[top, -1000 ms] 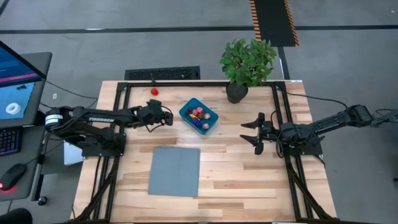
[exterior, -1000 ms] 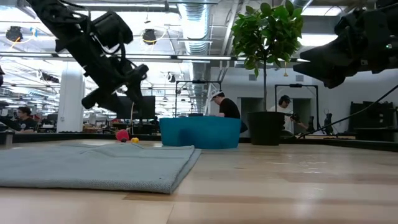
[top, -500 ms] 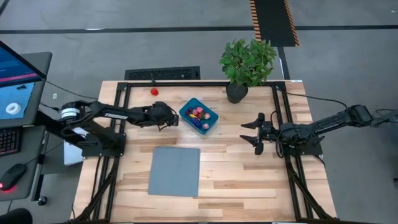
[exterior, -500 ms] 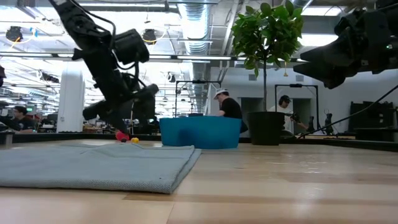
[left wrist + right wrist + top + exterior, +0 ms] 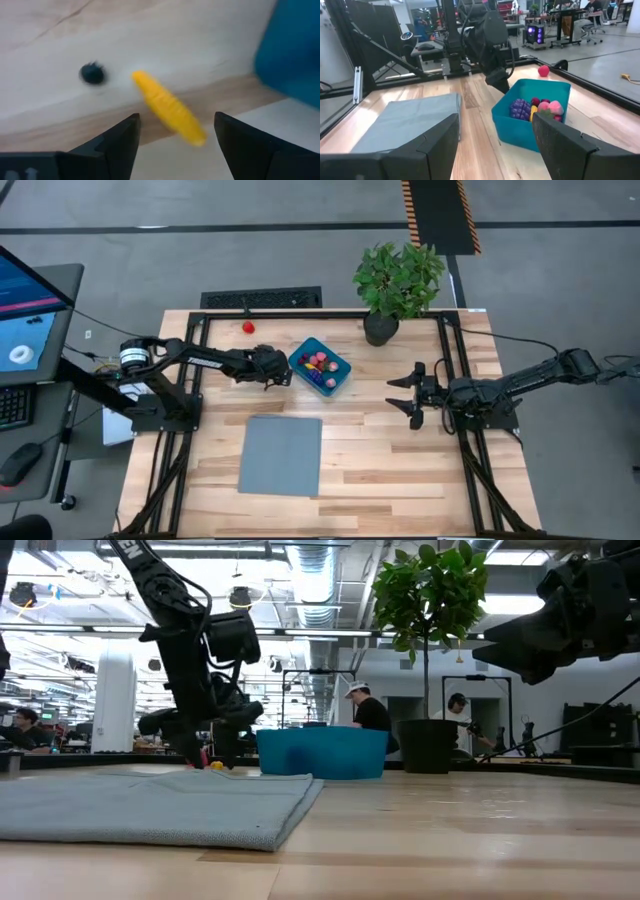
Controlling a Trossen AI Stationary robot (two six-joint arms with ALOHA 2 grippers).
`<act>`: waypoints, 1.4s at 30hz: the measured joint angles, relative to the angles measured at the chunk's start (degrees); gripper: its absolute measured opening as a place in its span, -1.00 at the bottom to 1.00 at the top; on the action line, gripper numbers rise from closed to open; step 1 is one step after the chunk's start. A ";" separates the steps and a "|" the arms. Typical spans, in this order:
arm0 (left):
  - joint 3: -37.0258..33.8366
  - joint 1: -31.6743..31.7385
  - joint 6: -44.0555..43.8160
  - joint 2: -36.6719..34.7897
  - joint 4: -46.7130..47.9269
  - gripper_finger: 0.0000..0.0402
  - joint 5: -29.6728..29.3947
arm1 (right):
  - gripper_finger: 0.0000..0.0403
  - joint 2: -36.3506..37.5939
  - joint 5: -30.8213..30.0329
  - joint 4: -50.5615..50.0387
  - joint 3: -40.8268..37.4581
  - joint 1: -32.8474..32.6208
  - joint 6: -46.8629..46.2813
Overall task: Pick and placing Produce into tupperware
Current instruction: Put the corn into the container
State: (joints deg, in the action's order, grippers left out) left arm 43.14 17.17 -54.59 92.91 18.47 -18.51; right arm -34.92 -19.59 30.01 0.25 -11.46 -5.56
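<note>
A pale wooden plank table [image 5: 400, 470] with black frame rails stands on grey concrete floor under a yellow-black hazard strip [image 5: 440, 210]. Left gripper [image 5: 172, 131], fingers spread, hangs over a small yellow toy vegetable [image 5: 169, 107] beside the teal-blue plastic container [image 5: 320, 366] at upper centre. Right gripper [image 5: 402, 395] waits at centre right, fingers spread; "TROSSEN" is readable on the left arm.

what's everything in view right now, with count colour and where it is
tupperware: one, teal-blue, far middle of the table
produce in the tupperware: several pieces, purple, pink, red, yellow
yellow piece: one, on the wood beside the tupperware, between the left gripper's fingers
red piece: one, near the table's far edge
grey sheet: one, flat, near middle of the table
potted plant: one, green in a dark pot, far right corner
keyboard: one, black, beyond the table
people: at least two, in the room behind
left gripper: open, low beside the tupperware
right gripper: open, waiting at the right
</note>
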 joint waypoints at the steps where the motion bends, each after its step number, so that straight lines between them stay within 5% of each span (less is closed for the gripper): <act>1: 0.10 0.00 0.00 0.02 0.79 0.21 -0.13 | 0.36 0.00 0.00 -0.02 0.00 0.00 0.00; 17: 0.26 -0.56 2.68 -0.46 1.94 -0.94 0.91 | 0.36 0.00 0.00 -0.05 0.00 0.00 0.00; 27: 0.23 -4.22 4.50 -2.44 12.02 -0.76 0.17 | 0.36 0.00 0.00 -0.04 0.00 0.00 0.00; 42: 0.21 -18.37 6.09 -22.36 19.01 -0.85 -14.86 | 0.36 0.00 0.00 -2.91 0.00 0.00 0.00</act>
State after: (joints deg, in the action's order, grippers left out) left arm 43.35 -1.20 -48.50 70.54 37.48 -33.37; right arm -34.92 -19.59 27.10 0.25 -11.46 -5.56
